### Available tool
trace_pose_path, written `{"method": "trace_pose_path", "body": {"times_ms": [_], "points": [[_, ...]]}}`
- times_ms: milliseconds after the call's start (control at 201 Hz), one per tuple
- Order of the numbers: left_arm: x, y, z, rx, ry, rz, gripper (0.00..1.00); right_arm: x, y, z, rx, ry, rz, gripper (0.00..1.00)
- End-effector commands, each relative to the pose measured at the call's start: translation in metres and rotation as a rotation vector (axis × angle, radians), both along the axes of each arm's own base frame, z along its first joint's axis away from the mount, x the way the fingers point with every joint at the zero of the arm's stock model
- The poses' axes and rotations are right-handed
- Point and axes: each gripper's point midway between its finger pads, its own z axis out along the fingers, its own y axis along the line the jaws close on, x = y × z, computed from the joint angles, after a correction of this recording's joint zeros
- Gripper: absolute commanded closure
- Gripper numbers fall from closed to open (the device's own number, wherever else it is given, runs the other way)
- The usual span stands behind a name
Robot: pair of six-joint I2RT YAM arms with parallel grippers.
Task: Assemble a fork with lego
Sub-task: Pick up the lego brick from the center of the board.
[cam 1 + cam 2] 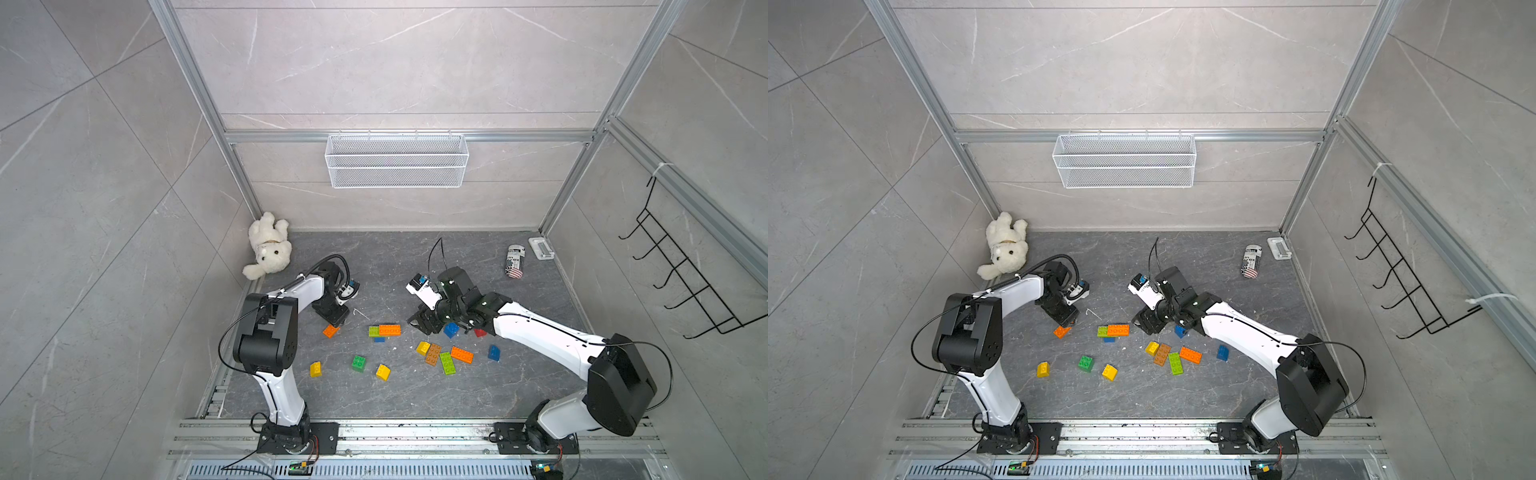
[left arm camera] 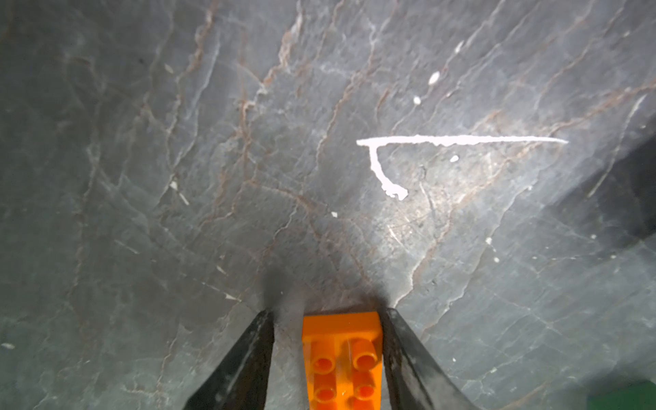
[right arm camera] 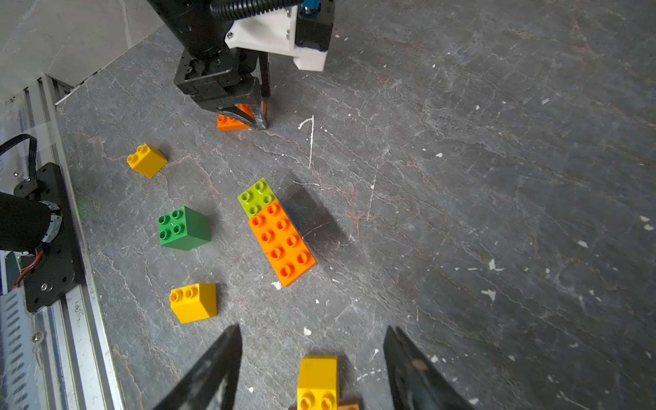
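Most of the lego [image 1: 358, 363] lies loose across the middle of the counter [image 1: 374, 257]. We see the left jaws straddling a small orange brick [image 2: 342, 358] nearer the left edge: one jaw touches its side, the other shows a gap, so they stand apart, not clamped. The right jaws are spread wide, holding nothing, with a yellow brick [image 3: 317, 380] between them in the wrist view and a brown brick [image 1: 433, 354] just beside it. Near the centre a lime brick [image 1: 374, 331] and a long orange brick [image 1: 390, 330] sit joined over a blue brick [image 1: 379, 339].
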Motion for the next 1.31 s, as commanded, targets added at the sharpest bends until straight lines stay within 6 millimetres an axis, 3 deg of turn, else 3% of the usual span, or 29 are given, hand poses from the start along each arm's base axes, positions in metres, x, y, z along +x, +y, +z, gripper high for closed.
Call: {"method": "trace_pose_path", "body": {"times_ms": [0,318,438,682,1135,1304], "points": [[-0.010,-0.003,0.004,-0.015,0.042,-0.015,0.48,0.000,-0.001,-0.006,-0.002,0.025,-0.002,0.34],[-0.017,-0.003,0.003,-0.021,0.069,0.023,0.54,0.001,0.000,-0.007,-0.001,0.034,0.005,0.35],[-0.021,-0.002,0.007,-0.015,0.093,0.054,0.47,0.001,0.001,-0.009,-0.005,0.040,0.007,0.35],[-0.024,0.003,0.007,0.003,0.086,0.104,0.47,0.000,0.002,-0.011,-0.005,0.052,0.013,0.35],[-0.022,0.003,0.004,-0.005,0.096,0.157,0.65,-0.001,0.004,-0.016,-0.012,0.072,0.023,0.36],[-0.020,-0.009,0.023,-0.080,0.043,0.085,0.75,-0.001,0.002,-0.017,-0.018,0.074,0.021,0.36]]}}
